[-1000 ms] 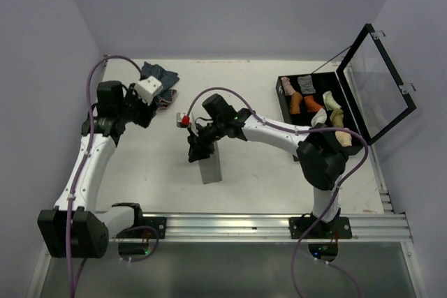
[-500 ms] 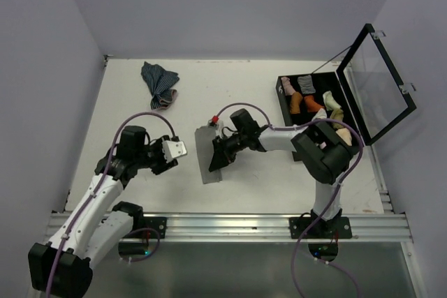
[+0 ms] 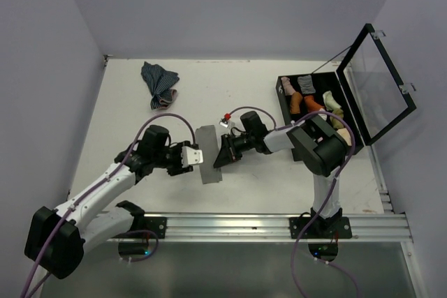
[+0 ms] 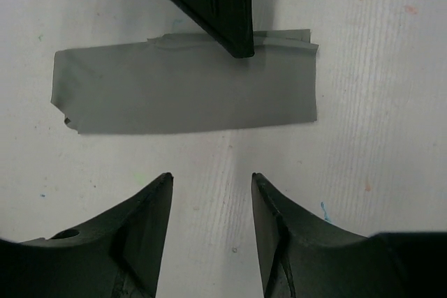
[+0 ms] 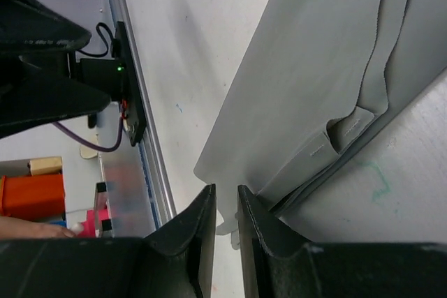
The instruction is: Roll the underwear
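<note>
The underwear (image 3: 208,155) is a grey cloth folded into a flat strip, lying mid-table. From its left, my left gripper (image 3: 195,157) faces it with open jaws. In the left wrist view the strip (image 4: 188,88) lies just beyond my left gripper (image 4: 211,179), with bare table between the fingertips. My right gripper (image 3: 222,157) rests at the strip's right edge. In the right wrist view its jaws (image 5: 225,190) stand a narrow gap apart over the near corner of the underwear (image 5: 314,68). The cloth's edge there is buckled up into a raised fold.
A crumpled blue striped cloth (image 3: 159,83) lies at the back left. A black case (image 3: 318,106) holding several rolled items stands at the right, its clear lid (image 3: 377,82) raised. A metal rail (image 3: 230,225) runs along the near edge.
My left arm swung from the striped cloth at the back down to the strip's left side. My right gripper shifted to the strip's right edge and its jaws narrowed.
</note>
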Controlling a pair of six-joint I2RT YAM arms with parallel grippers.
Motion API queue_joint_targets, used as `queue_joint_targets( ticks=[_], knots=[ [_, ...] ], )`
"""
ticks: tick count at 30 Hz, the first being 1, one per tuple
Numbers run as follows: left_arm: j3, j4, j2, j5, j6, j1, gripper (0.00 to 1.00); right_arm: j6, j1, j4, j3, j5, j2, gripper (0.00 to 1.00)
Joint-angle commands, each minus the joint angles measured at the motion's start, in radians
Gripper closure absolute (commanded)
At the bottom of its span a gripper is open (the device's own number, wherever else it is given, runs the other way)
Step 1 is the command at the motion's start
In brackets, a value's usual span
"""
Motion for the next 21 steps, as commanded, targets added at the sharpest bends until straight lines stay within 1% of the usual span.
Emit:
queue_joint_targets(
  ticks=[1,7,9,10,15,21],
  knots=[
    [-0.005,0.096,0.002,0.015,0.02,-0.068,0.48,-0.027,0.003,-0.046,0.018,-0.01,-0.043,0.79],
    [0.001,0.119,0.08,-0.02,0.028,-0.215,0.49,-0.016,-0.002,-0.108,0.026,0.042,0.009,0.81],
    [0.015,0.142,0.109,-0.04,0.005,-0.256,0.46,-0.01,-0.009,-0.116,0.026,0.044,0.032,0.82],
    [0.022,0.141,0.148,-0.053,-0.001,-0.266,0.45,-0.007,-0.012,-0.116,0.02,0.054,0.038,0.82],
    [0.055,0.146,0.25,-0.07,0.002,-0.306,0.43,0.01,-0.025,-0.115,0.018,0.047,0.07,0.82],
    [0.053,0.159,0.31,-0.086,0.019,-0.313,0.44,0.014,-0.034,-0.127,0.023,0.044,0.093,0.82]
  ],
)
